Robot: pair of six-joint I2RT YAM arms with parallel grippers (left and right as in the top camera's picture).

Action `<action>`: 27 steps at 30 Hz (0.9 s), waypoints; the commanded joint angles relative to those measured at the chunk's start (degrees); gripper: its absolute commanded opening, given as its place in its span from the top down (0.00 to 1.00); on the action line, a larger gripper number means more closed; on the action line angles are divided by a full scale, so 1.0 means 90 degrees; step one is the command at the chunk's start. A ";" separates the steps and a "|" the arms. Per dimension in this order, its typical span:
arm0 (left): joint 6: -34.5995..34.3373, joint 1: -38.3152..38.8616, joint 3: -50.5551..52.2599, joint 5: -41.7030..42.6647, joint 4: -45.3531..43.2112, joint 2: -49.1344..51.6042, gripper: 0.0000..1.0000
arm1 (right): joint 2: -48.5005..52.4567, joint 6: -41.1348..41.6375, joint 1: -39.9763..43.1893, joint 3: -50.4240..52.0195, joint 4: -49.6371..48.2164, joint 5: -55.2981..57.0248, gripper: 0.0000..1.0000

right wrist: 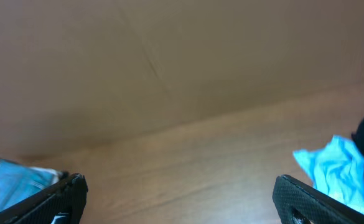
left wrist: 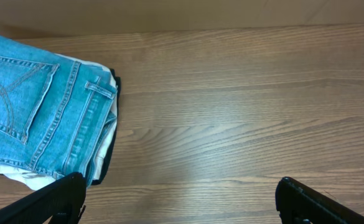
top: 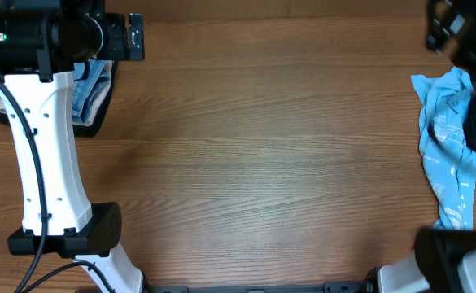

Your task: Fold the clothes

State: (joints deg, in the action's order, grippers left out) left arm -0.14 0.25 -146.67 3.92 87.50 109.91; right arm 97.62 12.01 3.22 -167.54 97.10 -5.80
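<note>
The clothes, light blue denim jeans [left wrist: 38, 112], lie folded at the table's far left, a stitched back pocket facing up, on top of a white and a black garment. In the overhead view the jeans [top: 91, 85] show partly under my left arm. My left gripper [left wrist: 182, 202] hovers just right of the stack, open, with only bare wood between its fingers [left wrist: 60, 199]. My right gripper [right wrist: 182, 199] is raised at the far right corner, open and holding nothing. It looks across the table, where the jeans [right wrist: 14, 180] appear small at the left edge.
A bright cyan T-shirt with white print [top: 447, 150] lies crumpled along the right edge, also seen in the right wrist view [right wrist: 337, 171]. A brown cardboard wall [right wrist: 169, 68] backs the table. The left arm's white link [top: 46, 155] stands over the left side.
</note>
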 commanded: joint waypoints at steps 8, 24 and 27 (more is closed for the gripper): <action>-0.0129 -0.0024 -0.0066 0.0063 -0.0007 0.0039 0.00 | -0.1105 0.0005 0.0000 -0.0066 -0.0007 -0.0053 0.00; -0.0129 -0.0024 -0.0066 0.0063 -0.0007 0.0039 0.00 | -0.4415 -0.0177 0.0000 0.6742 -0.4556 0.0209 0.00; -0.0129 -0.0024 -0.0066 0.0063 -0.0007 0.0039 0.00 | -0.5498 -0.0172 0.0000 0.9270 -0.5853 0.0209 0.00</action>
State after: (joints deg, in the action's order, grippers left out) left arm -0.54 0.25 -146.67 4.12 87.53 109.93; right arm 54.94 11.25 3.25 -100.90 50.19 -4.14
